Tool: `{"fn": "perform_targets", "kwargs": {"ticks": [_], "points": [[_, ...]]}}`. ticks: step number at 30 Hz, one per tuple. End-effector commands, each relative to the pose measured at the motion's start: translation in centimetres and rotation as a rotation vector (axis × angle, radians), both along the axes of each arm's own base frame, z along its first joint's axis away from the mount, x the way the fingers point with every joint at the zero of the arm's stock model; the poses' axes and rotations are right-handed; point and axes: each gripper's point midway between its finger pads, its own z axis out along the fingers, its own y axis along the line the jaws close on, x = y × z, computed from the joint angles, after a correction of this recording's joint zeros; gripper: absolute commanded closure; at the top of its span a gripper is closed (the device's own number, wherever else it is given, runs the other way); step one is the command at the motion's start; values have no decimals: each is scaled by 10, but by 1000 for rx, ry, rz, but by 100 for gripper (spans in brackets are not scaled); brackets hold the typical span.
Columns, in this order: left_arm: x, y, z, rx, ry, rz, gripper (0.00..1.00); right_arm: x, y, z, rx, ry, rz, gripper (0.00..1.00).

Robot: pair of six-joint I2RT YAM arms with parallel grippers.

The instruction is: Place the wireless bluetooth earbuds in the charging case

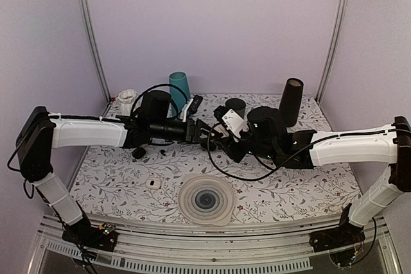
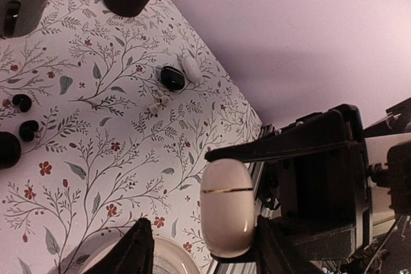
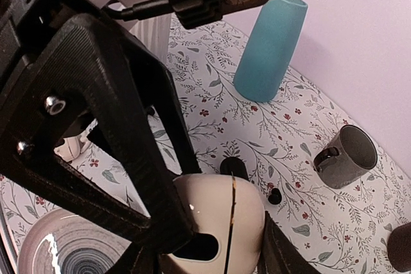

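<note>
- Cream-white and glossy, an egg-shaped charging case [image 2: 226, 206] with a thin gold seam, shut, held off the table [image 2: 115, 158] between the two grippers.
- Pinched by the right gripper [image 3: 209, 258], its black fingers [image 3: 277, 248] pressed against the shell.
- Straddled by the left gripper [image 2: 205, 258], ribbed fingers [image 2: 138, 251] spread: one well clear of the case, the other just beside the shell, contact there impossible to tell.
- Two tiny glossy black earbuds [image 2: 28, 130] lying close together on the floral table, well apart from the case and from every finger, near a larger black oval pebble [image 2: 5, 149] at the edge of the left wrist view.
- Both arms stretched inward and nearly level, with white forearm shells and black wrists, meeting nose to nose at mid-table, behind a round ribbed plate [image 1: 205, 200].
- Toward the back, upright: a matte grey mug [image 1: 236, 106], a black cylinder [image 1: 291, 101], a teal tapered vase [image 1: 180, 85].
</note>
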Motion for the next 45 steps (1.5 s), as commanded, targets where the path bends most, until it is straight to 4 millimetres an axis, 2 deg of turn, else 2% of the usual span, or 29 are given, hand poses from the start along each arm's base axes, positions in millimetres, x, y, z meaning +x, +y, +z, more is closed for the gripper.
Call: {"fn": "perform_targets", "kwargs": {"ticks": [1,9,14,15,16,20,25,30,40,45], "points": [[-6,-13,14,-55,-11,-40,48,1,8,17,22,-36,2,78],[-7,-16,17,-81,-2,-54,69,-2,12,11,0,-33,13,77],[-9,-18,18,-90,-2,-63,91,-1,11,9,-8,-29,8,77],[-8,-17,18,-90,-5,-61,98,-1,11,8,-7,-26,7,75],[-9,-17,18,-91,-7,-58,100,-1,11,8,-4,-23,6,72],[-11,-12,26,-114,-42,-52,100,-2,9,10,19,-9,-8,47],[-15,-2,45,-150,-116,-36,100,-3,3,21,82,16,-13,23],[-14,9,65,-177,-196,-5,100,-8,-4,42,191,53,17,10],[-24,34,108,-265,-357,27,100,-30,-15,91,484,186,145,8],[-37,39,128,-318,-431,-12,100,-45,-9,112,610,255,246,12]]}}
